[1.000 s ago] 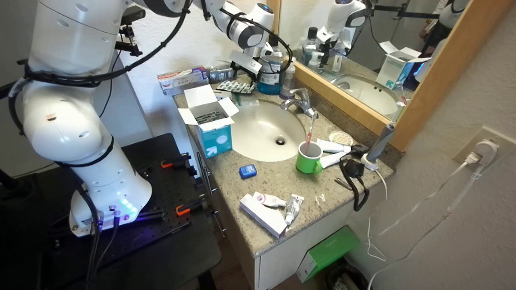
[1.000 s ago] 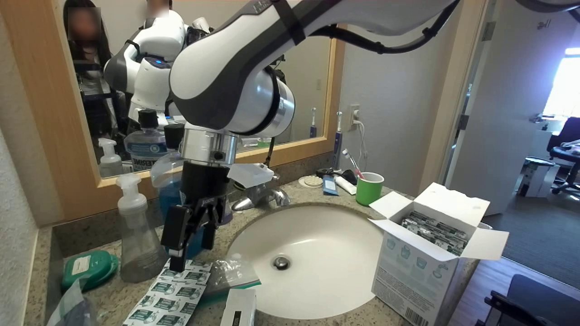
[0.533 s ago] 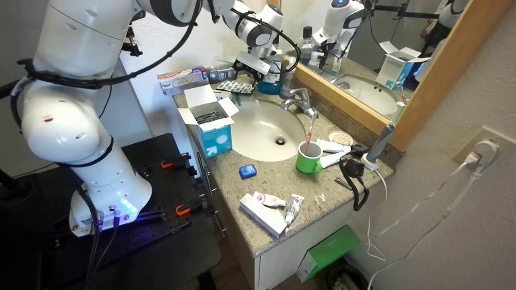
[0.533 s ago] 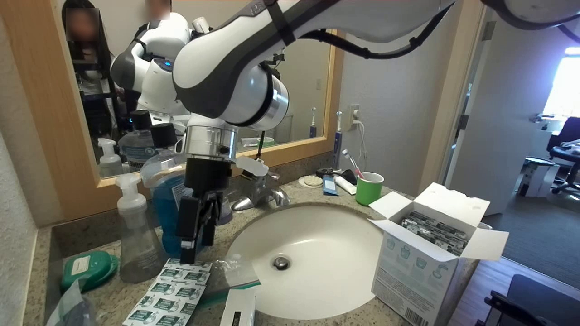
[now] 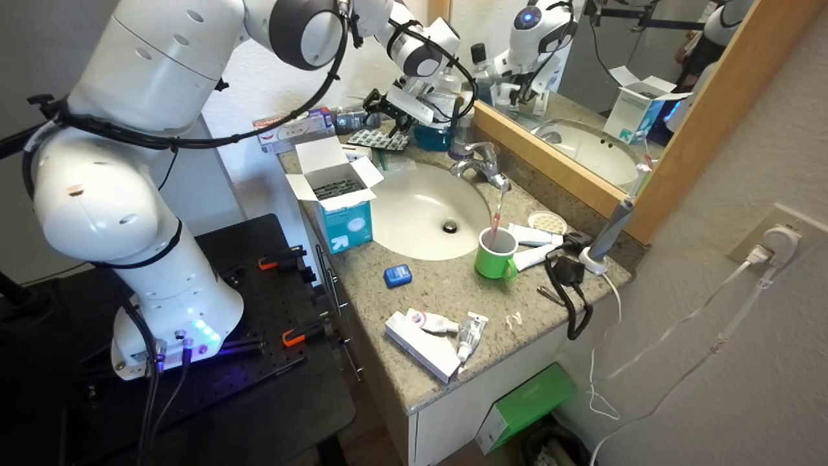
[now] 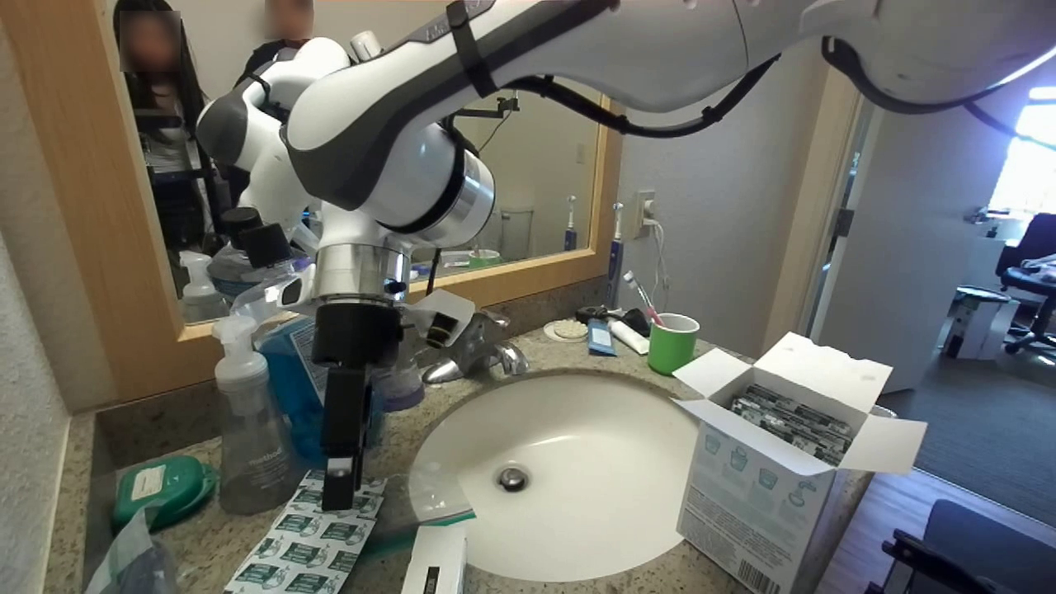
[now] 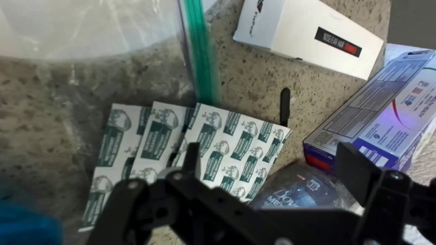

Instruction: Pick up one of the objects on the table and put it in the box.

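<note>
The table (image 5: 446, 294) is a beige speckled stone counter with a round white sink. The box (image 5: 349, 226) stands at the sink's edge with its white flaps open; it holds a stack of packs and also shows in an exterior view (image 6: 759, 511). White-and-green foil packs (image 7: 238, 146) lie on the counter, also visible in both exterior views (image 5: 378, 140) (image 6: 301, 536). My gripper (image 7: 270, 153) is above them with its fingers wide apart and nothing between. In the exterior views the gripper (image 5: 383, 116) (image 6: 342, 487) hovers over the packs' end, in one of them with one finger hiding the other.
A blue mouthwash bottle (image 6: 301, 363) leans tilted against my wrist's far side, beside a soap dispenser (image 6: 256, 462). A faucet (image 5: 479, 165), zip bag (image 7: 201, 51), white trimmer box (image 7: 316, 37), toothpaste box (image 7: 374, 112) and dark Dove package (image 7: 299, 190) are nearby.
My arm has reached further out and the gripper has turned, staying over the packs. The mouthwash bottle has shifted and tipped over to a tilt. The box and the packs have not moved.
</note>
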Available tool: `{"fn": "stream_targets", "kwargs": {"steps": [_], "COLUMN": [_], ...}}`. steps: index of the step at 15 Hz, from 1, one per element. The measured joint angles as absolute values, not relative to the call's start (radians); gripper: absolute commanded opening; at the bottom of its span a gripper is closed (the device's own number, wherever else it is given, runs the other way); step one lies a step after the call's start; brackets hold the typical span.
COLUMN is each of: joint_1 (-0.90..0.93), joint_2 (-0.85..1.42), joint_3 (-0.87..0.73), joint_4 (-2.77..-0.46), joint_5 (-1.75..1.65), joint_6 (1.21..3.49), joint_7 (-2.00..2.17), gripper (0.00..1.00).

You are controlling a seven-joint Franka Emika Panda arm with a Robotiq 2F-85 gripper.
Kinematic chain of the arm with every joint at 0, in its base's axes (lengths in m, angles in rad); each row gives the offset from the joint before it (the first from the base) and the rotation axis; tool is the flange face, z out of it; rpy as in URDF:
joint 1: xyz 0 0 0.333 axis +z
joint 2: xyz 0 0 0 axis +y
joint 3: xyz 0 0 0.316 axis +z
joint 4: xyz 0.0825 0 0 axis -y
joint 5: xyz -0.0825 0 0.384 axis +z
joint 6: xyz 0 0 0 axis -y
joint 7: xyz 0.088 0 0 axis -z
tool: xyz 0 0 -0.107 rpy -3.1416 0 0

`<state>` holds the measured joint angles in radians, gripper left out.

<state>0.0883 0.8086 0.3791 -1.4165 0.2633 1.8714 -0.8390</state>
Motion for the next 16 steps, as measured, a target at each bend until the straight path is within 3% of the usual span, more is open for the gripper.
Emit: {"fn": "stream_targets", "kwargs": {"steps": [10, 16], "joint_1": [0.079, 0.080], "joint_2": [0.820, 0.776], "joint_3": [0.364, 0.341], "joint_4": [-1.396, -1.479], "joint_5": [0.287, 0.287], "joint_6": [1.856, 2.006], "joint_7": [-0.816, -0.719], "gripper": [1.00, 1.00]}}
